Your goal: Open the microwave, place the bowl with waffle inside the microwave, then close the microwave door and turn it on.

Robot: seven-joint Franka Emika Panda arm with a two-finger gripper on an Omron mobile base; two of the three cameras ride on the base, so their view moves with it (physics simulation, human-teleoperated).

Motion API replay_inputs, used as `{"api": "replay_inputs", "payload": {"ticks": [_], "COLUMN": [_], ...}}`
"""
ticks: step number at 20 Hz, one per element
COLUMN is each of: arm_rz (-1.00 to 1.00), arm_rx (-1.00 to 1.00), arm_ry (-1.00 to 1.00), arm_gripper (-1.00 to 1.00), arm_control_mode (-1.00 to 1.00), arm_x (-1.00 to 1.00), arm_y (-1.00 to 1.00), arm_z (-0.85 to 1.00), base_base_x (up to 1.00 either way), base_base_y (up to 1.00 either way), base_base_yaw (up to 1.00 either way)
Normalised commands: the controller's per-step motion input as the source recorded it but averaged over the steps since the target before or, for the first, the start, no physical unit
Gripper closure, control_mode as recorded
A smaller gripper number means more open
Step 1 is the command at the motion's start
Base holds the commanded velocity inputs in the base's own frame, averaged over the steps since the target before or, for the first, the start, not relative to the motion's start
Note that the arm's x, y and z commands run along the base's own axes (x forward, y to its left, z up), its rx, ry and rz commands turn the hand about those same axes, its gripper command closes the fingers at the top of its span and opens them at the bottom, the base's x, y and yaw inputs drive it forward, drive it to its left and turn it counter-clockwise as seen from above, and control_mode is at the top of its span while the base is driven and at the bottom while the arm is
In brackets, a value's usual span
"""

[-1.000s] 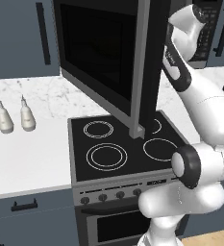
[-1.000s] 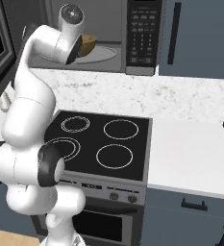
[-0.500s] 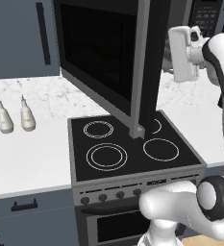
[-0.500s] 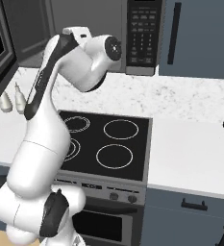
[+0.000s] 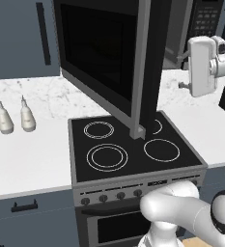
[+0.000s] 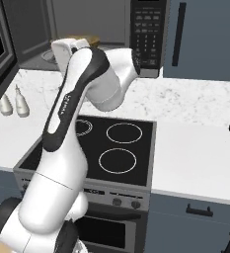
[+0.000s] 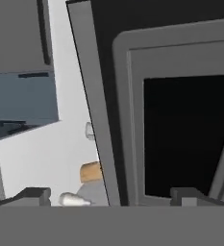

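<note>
Bottles (image 5: 15,116), two pale ones, are standing side by side at nine o'clock on the marble counter (image 5: 41,159) in the left base view. Toward the centre, the microwave door (image 5: 104,58) is hanging wide open over the black stove (image 5: 133,152), its dark window facing left and its free edge reaching down toward the burner rings. Behind it, at one o'clock, the microwave (image 5: 196,29) is showing its keypad panel. In the right base view that keypad panel (image 6: 148,34) is sitting at twelve o'clock, and the bowl (image 6: 87,40) is resting inside the cavity at eleven o'clock, partly hidden behind the white arm, its contents too hidden to tell. At two o'clock in the left base view the hand is hovering beside the open door, well above the counter. In the hand view the gripper (image 7: 111,196) is spread wide with nothing between its tips, which are rising at seven and five o'clock, and it is looking at the door's inner frame and dark glass.
</note>
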Motion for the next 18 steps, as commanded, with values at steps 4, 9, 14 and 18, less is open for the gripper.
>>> {"api": "replay_inputs", "payload": {"ticks": [4,9,14,18], "arm_rz": [0.15,0.00,0.14,0.26], "arm_rx": [0.07,0.22,0.09,0.05], "arm_ry": [-0.06,-0.12,-0.01,0.03], "arm_gripper": [-1.00,-1.00,-1.00,-1.00], "arm_control_mode": [-1.00,-1.00,-1.00,-1.00], "arm_x": [-1.00,-1.00,-1.00,-1.00], "arm_y": [0.16,0.44,0.41,0.55], "arm_z": [0.00,0.00,0.00,0.01], "base_base_x": [0.00,0.00,0.00,0.00], "base_base_y": [0.00,0.00,0.00,0.00], "base_base_yaw": [0.00,0.00,0.00,0.00]}}
